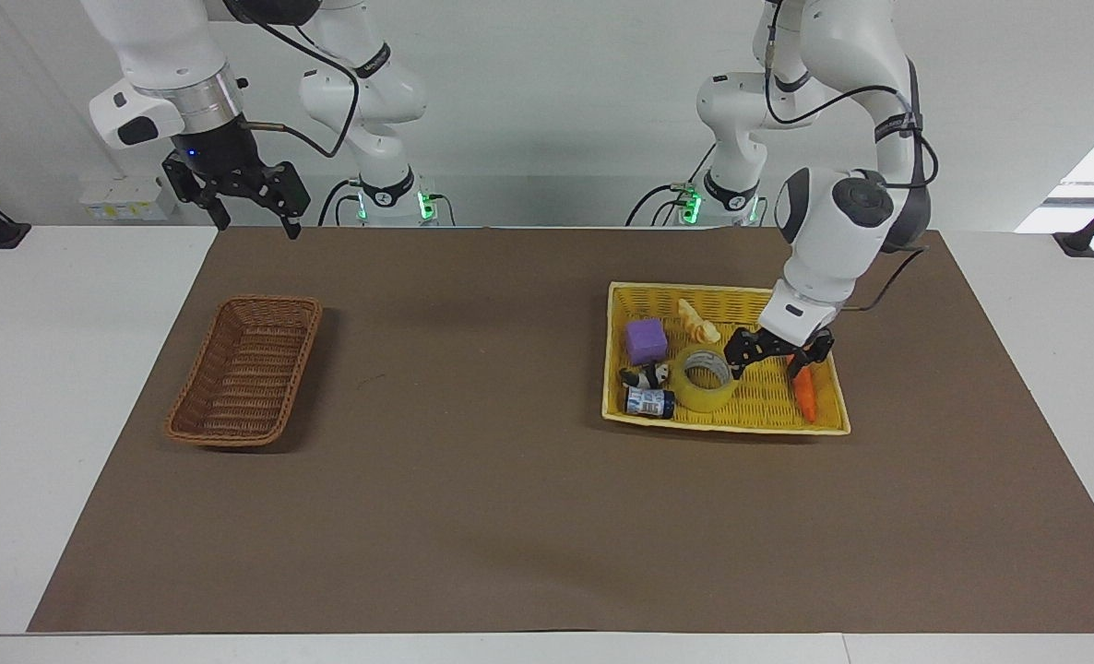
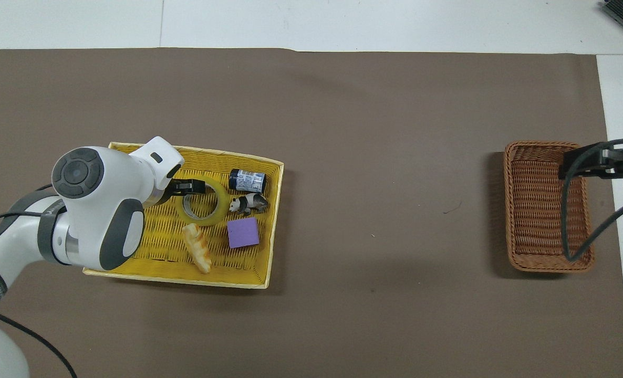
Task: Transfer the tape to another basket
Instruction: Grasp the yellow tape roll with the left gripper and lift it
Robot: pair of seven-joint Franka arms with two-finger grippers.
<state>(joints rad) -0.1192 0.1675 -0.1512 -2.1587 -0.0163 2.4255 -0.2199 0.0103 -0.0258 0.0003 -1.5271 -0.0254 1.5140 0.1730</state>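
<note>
Inside the yellow basket (image 1: 819, 304), the tape (image 1: 706, 379) lies flat on its side with its hollow core facing up, roughly at the middle of the basket floor. Against that same basket as landmark: a small dark bottle (image 1: 649, 402) and a panda figure (image 1: 647, 374) sit just beside the roll toward the right arm's end of the basket, a purple cube (image 1: 646, 340) and a pale bread piece (image 1: 697, 322) lie nearer to the robots than the roll, and a carrot (image 1: 804, 395) lies toward the left arm's end.

The left gripper (image 1: 776, 359) hangs low over the basket floor between carrot and roll, its jaws spread wide and holding nothing; one fingertip is at the roll's rim, though contact cannot be confirmed. The right gripper (image 1: 248, 210) waits spread and empty, raised at the right arm's end of the table, well apart from the yellow basket, with the brown wicker basket (image 1: 244, 369) under its reach.

Judging by its look, the roll is light, stiff and smooth-sided, so it should neither crush nor sag. Its outer face is probably slick, and the full width may exceed the jaws. The safer hold seems to be across the wall: one finger down the core, one outside, on the side away from the bottle and panda.
</note>
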